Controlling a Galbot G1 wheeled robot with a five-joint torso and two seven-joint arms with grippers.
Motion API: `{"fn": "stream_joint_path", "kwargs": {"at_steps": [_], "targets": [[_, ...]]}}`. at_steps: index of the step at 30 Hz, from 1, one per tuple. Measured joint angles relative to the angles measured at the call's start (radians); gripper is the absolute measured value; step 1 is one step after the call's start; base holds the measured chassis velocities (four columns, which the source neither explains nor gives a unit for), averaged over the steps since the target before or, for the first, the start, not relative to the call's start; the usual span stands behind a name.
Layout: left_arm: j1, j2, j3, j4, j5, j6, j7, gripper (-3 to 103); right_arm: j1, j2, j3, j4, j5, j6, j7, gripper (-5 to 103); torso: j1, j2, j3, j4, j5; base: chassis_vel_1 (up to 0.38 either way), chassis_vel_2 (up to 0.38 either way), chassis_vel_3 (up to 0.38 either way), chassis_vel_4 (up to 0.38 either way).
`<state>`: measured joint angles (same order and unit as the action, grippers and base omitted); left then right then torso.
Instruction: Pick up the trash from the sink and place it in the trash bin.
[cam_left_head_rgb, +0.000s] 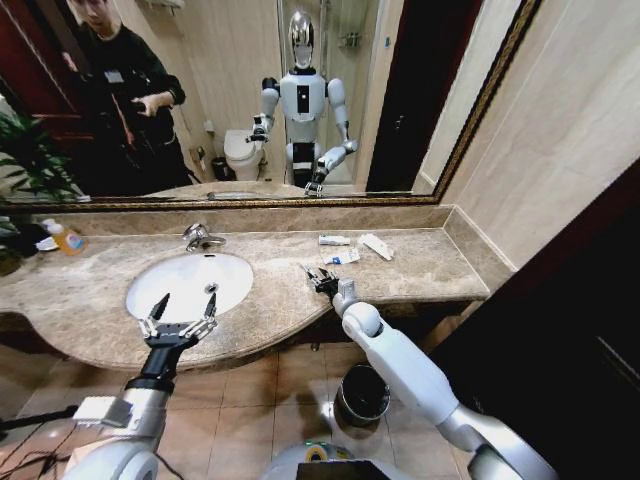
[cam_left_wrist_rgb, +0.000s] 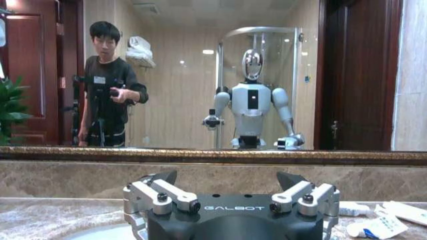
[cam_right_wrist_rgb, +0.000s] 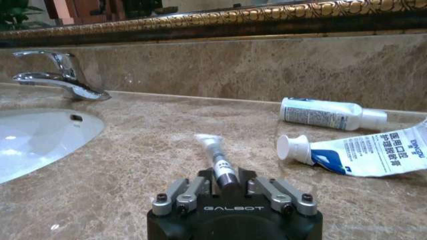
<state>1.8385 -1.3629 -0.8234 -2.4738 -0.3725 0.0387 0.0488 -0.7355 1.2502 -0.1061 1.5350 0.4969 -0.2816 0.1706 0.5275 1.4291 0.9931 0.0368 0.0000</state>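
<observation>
R pincer (cam_right_wrist_rgb: 223, 176) gripping tube (cam_right_wrist_rgb: 215, 156), countertop (cam_right_wrist_rgb: 133, 165).

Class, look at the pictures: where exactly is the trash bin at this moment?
In the head view the trash bin stands on the tiled floor below the countertop, under the robot's outstretched right arm and to the right of the sink.
</observation>
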Motion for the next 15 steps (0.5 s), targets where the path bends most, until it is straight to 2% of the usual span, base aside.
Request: {"fn": "stream_joint_path", "kwargs": {"at_steps": [2, 4, 9, 15], "targets": [[0.000, 0.000, 0.000, 0.000, 0.000, 0.000, 0.000, 100, 0.001, 0.001, 0.000, -0.004, -0.001, 0.001, -0.001, 19, 0.000, 0.000, 0.000, 0.0000, 0.0000, 0.000, 0.000, 0.000, 0.000], [0.000, 0.000, 0.000, 0.000, 0.000, 0.000, 0.000, 100, 0.001, 0.002, 0.000, -0.004, -0.001, 0.002, -0.001, 17, 0.000, 0.000, 0.000, 0.0000, 0.0000, 0.000, 0.000, 0.000, 0.000], [0.000, 0.000, 0.000, 0.000, 0.000, 0.000, 0.000, 100, 0.000, -0.001, 0.004, 0.011, -0.003, 0.009, 0.003, 17, 0.000, 0.000, 0.000, 0.0000, 0.0000, 0.000, 0.000, 0.000, 0.000], [0.000, 0.000, 0.000, 0.000, 0.000, 0.000, 0.000, 100, -0.051, -0.041, 0.029, 0.142, -0.005, 0.009, 0.028, 17, 0.000, 0.000, 0.000, 0.0001, 0.0000, 0.000, 0.000, 0.000, 0.000]]}}
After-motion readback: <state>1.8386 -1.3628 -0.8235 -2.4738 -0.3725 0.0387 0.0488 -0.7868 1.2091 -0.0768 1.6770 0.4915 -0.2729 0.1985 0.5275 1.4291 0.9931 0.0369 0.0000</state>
